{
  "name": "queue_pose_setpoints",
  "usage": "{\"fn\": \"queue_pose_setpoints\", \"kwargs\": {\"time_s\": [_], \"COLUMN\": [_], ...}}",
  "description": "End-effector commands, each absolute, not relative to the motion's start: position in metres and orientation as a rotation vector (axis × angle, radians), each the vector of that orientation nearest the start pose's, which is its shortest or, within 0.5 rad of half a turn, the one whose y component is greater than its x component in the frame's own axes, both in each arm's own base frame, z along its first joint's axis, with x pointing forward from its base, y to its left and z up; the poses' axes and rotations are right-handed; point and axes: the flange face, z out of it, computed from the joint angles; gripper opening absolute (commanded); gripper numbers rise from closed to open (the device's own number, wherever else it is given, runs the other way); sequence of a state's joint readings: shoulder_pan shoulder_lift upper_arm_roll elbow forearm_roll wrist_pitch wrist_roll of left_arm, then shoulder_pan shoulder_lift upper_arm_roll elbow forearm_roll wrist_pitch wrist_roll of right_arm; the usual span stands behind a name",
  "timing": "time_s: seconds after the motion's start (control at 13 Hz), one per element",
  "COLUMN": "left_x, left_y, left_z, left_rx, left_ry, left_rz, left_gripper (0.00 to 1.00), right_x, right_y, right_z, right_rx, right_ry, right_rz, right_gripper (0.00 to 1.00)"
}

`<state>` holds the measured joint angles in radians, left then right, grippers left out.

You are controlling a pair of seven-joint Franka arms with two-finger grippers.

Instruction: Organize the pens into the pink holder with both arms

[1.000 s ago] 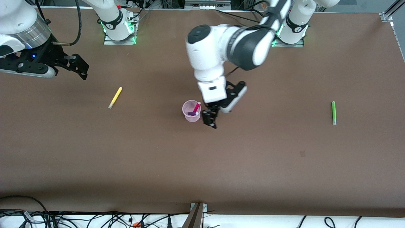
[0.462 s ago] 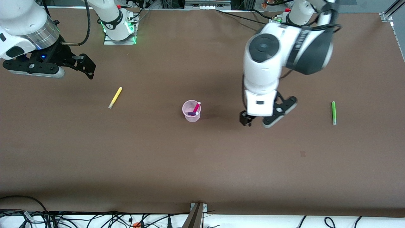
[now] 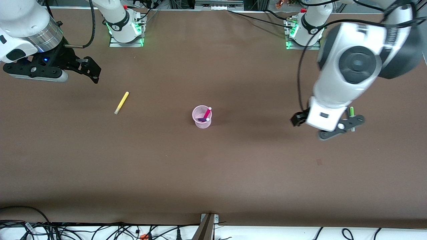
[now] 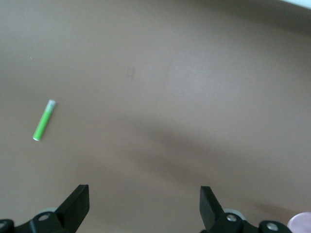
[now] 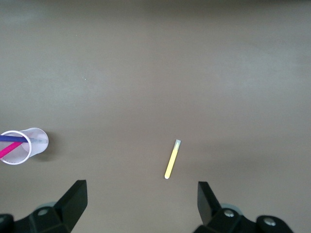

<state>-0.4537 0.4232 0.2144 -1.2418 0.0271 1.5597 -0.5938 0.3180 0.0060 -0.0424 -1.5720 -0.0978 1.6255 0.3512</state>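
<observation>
The pink holder stands mid-table with a magenta pen and a purple pen in it. A yellow pen lies toward the right arm's end; the right wrist view shows this yellow pen and the holder. My right gripper hangs open and empty, up off the table near that end. The green pen lies toward the left arm's end, partly hidden by the left hand. My left gripper is open and empty over bare table beside the green pen.
The two arm bases stand along the table edge farthest from the front camera. Cables and a post line the nearest edge. A small dark mark sits on the brown tabletop.
My left arm has swung from beside the holder toward its own end of the table, up to the green pen. The right gripper shifted slightly, then held still. Both stayed open.
</observation>
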Motion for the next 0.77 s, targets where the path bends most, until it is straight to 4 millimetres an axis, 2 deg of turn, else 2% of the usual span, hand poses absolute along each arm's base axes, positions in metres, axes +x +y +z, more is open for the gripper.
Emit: {"fn": "queue_pose_setpoints", "kwargs": {"time_s": [0.0, 0.08, 0.23, 0.38, 0.54, 0.69], "left_x": [0.634, 0.633, 0.627, 0.627, 0.627, 0.628], "left_y": [-0.122, -0.100, -0.073, -0.064, -0.063, -0.043], "left_z": [0.544, 0.544, 0.545, 0.545, 0.546, 0.550], "left_rx": [-3.068, -3.090, -3.108, -3.108, -3.110, -3.113], "left_ry": [-0.296, -0.245, -0.182, -0.199, -0.202, -0.249], "left_rz": [0.180, 0.212, 0.233, 0.236, 0.237, 0.226], "left_gripper": [1.00, 1.00, 1.00, 1.00, 1.00, 1.00], "right_x": [0.544, 0.544, 0.544, 0.544, 0.544, 0.544], "right_y": [0.143, 0.143, 0.143, 0.143, 0.143, 0.143], "right_z": [0.631, 0.630, 0.630, 0.630, 0.630, 0.630], "right_rx": [-3.229, -3.230, -3.229, -3.229, -3.229, -3.230], "right_ry": [0.135, 0.135, 0.135, 0.135, 0.135, 0.135], "right_rz": [-0.133, -0.129, -0.131, -0.131, -0.131, -0.129], "right_gripper": [1.00, 1.00, 1.00, 1.00, 1.00, 1.00]}}
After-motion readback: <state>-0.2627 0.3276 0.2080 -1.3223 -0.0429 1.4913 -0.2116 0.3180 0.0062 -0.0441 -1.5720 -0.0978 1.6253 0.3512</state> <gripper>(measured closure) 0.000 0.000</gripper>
